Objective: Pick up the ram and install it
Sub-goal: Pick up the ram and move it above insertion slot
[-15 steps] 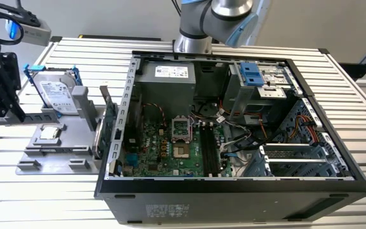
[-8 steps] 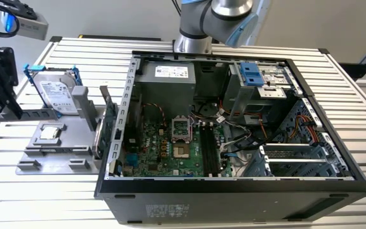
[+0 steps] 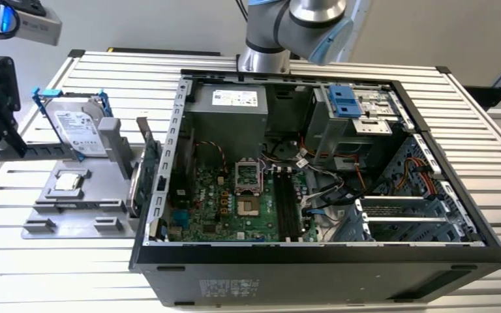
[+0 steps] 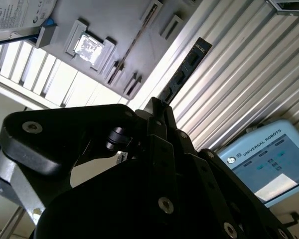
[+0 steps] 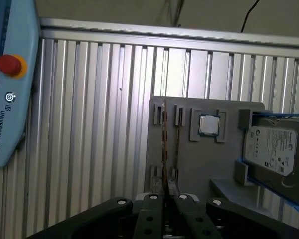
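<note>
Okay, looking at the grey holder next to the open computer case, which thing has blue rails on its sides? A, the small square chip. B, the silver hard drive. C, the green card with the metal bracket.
B: in the exterior view the silver hard drive on the grey holder has a blue rail along each side.

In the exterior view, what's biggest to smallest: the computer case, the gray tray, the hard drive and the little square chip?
1. computer case, by far the largest
2. gray tray
3. hard drive, standing on the tray
4. square chip, the smallest

They sit side by side on the table, so nearness hardly changes the order.
</note>
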Robot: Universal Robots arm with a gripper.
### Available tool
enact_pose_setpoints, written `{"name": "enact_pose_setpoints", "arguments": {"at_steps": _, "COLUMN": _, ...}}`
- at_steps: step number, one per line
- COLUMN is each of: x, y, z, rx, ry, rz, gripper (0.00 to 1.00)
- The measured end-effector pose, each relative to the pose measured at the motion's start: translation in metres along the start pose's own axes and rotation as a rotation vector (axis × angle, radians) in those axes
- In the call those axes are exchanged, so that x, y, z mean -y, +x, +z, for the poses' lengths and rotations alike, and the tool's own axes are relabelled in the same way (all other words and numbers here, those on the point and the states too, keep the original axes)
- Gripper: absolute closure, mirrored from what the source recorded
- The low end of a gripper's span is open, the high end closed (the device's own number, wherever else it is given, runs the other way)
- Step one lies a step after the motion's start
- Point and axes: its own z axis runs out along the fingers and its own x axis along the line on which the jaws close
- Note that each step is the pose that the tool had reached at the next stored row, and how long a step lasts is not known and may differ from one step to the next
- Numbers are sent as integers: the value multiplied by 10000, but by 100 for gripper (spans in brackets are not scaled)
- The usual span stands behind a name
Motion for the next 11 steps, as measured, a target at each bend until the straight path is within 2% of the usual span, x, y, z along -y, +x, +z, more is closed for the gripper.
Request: {"name": "enact_pose_setpoints", "arguments": {"at_steps": 11, "x": -2, "y": 0, "z": -92, "rx": 0, "ry": 0, "rz": 0, "gripper": 100}}
